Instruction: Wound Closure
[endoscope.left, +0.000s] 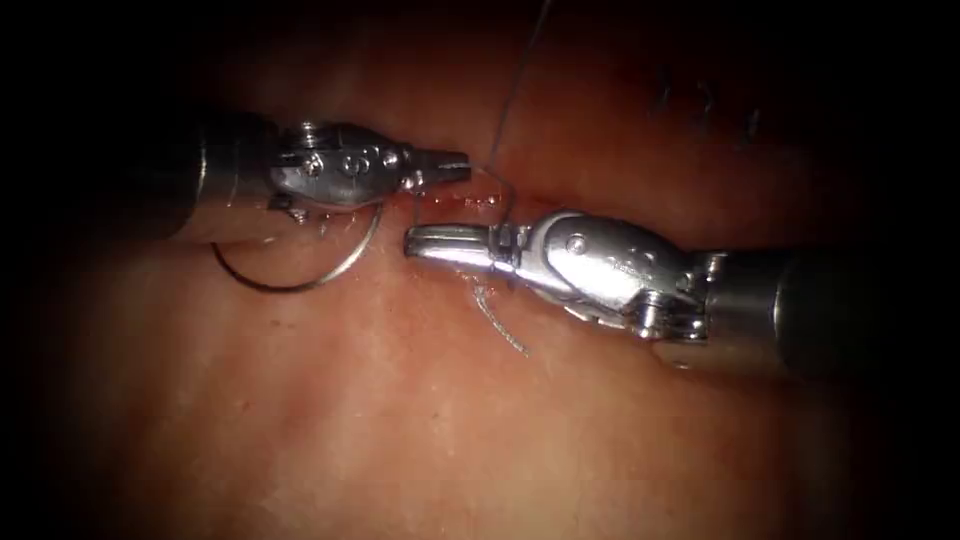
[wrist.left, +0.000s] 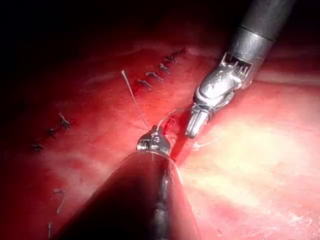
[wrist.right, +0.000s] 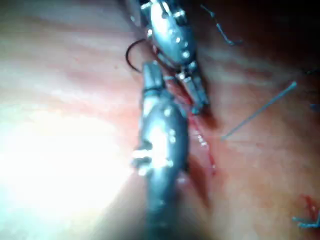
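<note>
Endoscope view, needle (endoscope.left: 300, 275) half hidden under left tool (endoscope.left: 455, 168)

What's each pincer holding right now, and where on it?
Left pincer: shut on the thread close to the cut. Right pincer: shut, with thread wrapped around it; whether it grips anything cannot be told. The needle is carried with the left tool.

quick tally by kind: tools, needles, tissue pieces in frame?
Tools: 2, the left gripper shut on the thread, and the right gripper, shut, holding nothing visible.
Needles: 1, the needle carried with the left tool.
Tissue pieces: 1, the tissue.
Total: 4.
</note>
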